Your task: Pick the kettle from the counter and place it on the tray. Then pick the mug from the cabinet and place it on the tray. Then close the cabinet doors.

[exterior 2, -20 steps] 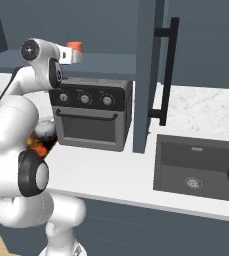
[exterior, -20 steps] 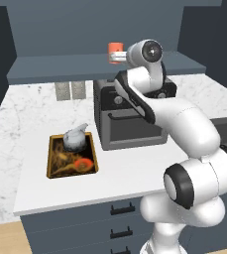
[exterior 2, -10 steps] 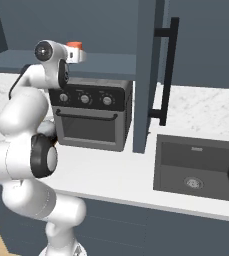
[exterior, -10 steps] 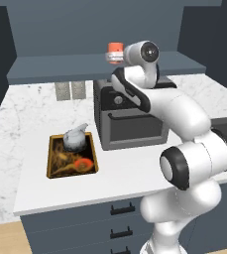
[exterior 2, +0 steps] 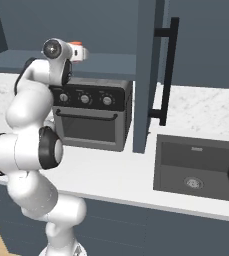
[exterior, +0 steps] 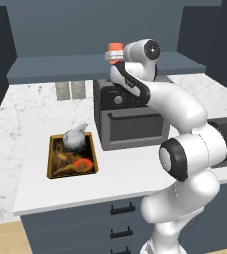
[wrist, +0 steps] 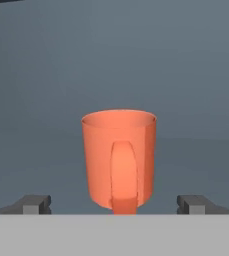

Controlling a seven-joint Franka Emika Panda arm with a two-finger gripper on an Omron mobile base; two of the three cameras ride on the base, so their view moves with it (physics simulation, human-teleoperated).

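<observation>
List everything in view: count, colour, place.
mug: one, orange-red, upright on the cabinet shelf, handle toward the hand
kettle: one, silver-grey, on the tray
tray: one, dark brown with yellow rim, on the counter left of the oven
round shape: one, orange-red, printed on the tray
oven: one, black, on the counter
counter: one, white marble
cabinet door: one, grey-blue, open, black bar handle
sink: one, dark, right of the oven
drawers: grey-blue, under the counter
gripper: one, open, facing the mug
</observation>
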